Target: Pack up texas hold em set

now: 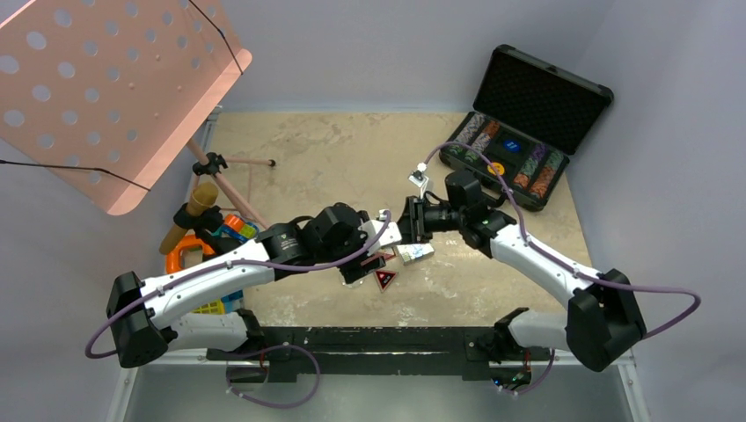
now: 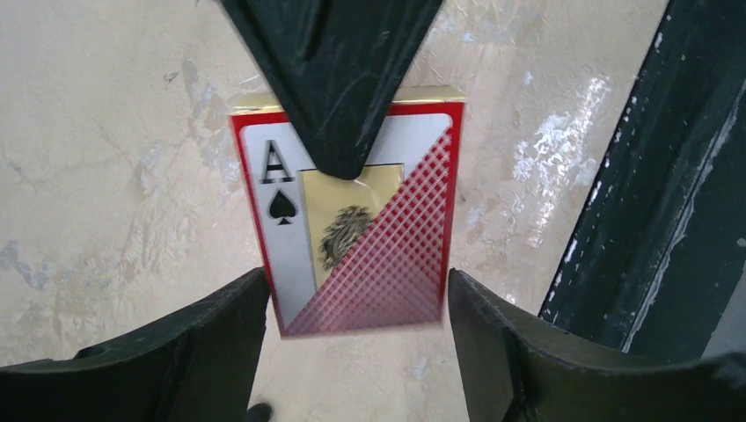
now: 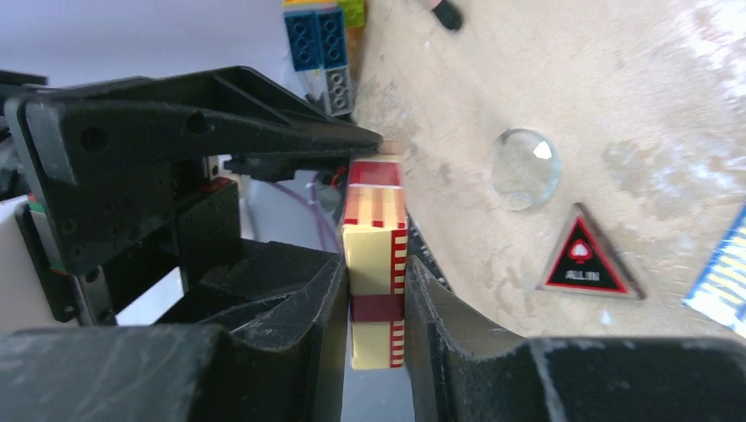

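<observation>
Now my right hand (image 3: 374, 299) pinches the red card deck (image 2: 352, 237); left hand (image 2: 356, 303) flanks its edges, grip I cannot tell.

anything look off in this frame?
One oddity: both hands are at the same red card deck. The left hand flanks its long edges and the right hand pinches its faces. It looks like a handover, not a fault. The clear button, triangular marker and blue deck lie loose on the table, outside the open case.

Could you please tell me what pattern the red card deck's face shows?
The card deck shows a red lattice, an ace of spades; clearest from left wrist.
</observation>
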Controlling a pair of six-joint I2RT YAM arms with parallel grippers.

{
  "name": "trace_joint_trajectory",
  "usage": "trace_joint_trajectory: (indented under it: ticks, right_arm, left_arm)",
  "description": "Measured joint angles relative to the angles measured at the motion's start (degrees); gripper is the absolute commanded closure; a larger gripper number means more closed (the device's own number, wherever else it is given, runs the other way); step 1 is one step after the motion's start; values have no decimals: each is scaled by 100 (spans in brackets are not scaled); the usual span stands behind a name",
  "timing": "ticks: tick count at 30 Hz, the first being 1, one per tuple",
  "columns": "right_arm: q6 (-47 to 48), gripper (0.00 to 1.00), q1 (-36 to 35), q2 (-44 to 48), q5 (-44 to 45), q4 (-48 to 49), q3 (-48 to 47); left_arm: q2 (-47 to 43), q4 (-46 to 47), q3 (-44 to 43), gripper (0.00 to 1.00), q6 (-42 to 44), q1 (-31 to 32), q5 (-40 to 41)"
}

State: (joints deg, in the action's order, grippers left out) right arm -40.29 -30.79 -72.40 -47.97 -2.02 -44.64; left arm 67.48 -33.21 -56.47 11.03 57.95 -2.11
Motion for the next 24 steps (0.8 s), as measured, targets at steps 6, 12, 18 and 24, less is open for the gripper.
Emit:
trace_joint_trajectory:
  ticks: [6, 12, 18, 24]
  right_arm:
    - [243, 100, 682, 660, 765, -271, 9]
    - [439, 100, 2037, 1032, 1469, -186, -2]
    - [872, 100, 3215, 898, 2343, -306, -179]
    - [992, 100, 4245, 323, 3193, 144, -756]
  left_arm:
    - [-98, 66, -2, 14, -262, -188, 297]
    - [-557, 101, -17, 14, -573, -634, 9]
    - [-737, 101, -273, 13, -1167, -1408, -151]
    - [-597, 87, -461, 13, -1698, -1858, -83]
